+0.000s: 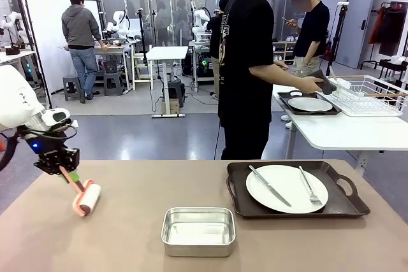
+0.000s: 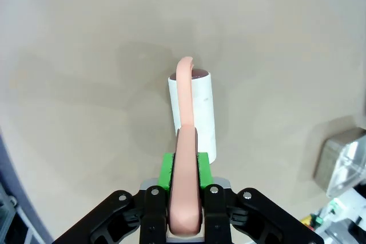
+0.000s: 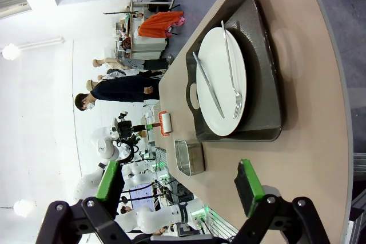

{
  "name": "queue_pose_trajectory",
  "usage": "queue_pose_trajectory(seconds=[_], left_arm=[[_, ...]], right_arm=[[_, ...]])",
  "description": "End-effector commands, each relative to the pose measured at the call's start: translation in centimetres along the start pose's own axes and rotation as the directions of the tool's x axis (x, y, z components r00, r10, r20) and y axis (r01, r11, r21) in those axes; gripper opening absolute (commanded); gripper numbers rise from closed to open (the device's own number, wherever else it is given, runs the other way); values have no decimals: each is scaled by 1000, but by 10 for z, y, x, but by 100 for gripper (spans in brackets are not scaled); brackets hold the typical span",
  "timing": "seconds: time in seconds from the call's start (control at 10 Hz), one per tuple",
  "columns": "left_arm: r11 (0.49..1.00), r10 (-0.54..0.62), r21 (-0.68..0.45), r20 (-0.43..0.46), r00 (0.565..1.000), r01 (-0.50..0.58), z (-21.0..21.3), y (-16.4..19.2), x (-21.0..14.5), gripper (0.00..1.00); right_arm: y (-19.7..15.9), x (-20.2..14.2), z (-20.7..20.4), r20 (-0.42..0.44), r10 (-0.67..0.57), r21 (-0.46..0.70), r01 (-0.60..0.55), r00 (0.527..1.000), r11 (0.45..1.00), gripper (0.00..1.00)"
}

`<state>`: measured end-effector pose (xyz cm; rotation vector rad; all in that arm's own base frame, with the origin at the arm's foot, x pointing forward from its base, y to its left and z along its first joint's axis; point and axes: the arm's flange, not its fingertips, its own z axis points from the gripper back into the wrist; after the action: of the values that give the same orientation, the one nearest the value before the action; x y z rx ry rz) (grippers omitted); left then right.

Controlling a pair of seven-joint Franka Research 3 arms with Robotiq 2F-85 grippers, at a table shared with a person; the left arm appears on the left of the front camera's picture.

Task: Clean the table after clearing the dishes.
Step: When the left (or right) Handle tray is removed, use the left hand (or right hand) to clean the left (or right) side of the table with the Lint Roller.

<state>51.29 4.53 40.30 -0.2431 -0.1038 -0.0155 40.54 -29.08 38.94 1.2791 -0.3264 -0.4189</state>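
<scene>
An empty steel pan (image 1: pixel 198 230) sits nearest the camera, close to the front edge of the tan table (image 1: pixel 127 250). Just behind it, to the left, the left gripper (image 1: pixel 64 169) pinches the pink handle of a lint roller (image 1: pixel 88 199). Its jaws are pressed tight on the handle, and the white roll appears to rest on the tabletop. The right gripper (image 3: pixel 178 180) hangs with its fingers spread wide and nothing between them.

To the right of the pan, a dark tray (image 1: pixel 237 189) is on the table. It carries a white plate (image 1: pixel 287 188) with a knife (image 1: pixel 269 185) and a fork (image 1: pixel 309 186). Beyond the far edge, a person (image 1: pixel 245 62) stands turned aside, one hand (image 1: pixel 317 85) holding a dark object above a second tray (image 1: pixel 284 98) that lies on a white side table (image 1: pixel 344 135).

Clearing looks only half done, so rolling now is the main hazard. A sweep to the right could strike the pan or the loaded tray and shake the cutlery loose. The handle is slim, so pressing down hard could twist it in the pads. The person may also reach back for the remaining tray and cross the arm's path.
</scene>
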Motion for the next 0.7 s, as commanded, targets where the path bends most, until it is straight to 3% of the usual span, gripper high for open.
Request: queue_pose_trajectory(seconds=[0.0,0.3,0.6], left_arm=[[972,33,234,-58,998,-19,-35,37,-19,21],[899,57,439,-95,994,-10,-32,53,-28,21],[842,109,538,-98,989,-40,-28,56,-30,21]], right_arm=[[3,-2,1,2,3,2,-3,1000,1000,100],[3,-2,1,2,3,2,-3,1000,1000,100],[3,-2,1,2,3,2,-3,1000,1000,100]])
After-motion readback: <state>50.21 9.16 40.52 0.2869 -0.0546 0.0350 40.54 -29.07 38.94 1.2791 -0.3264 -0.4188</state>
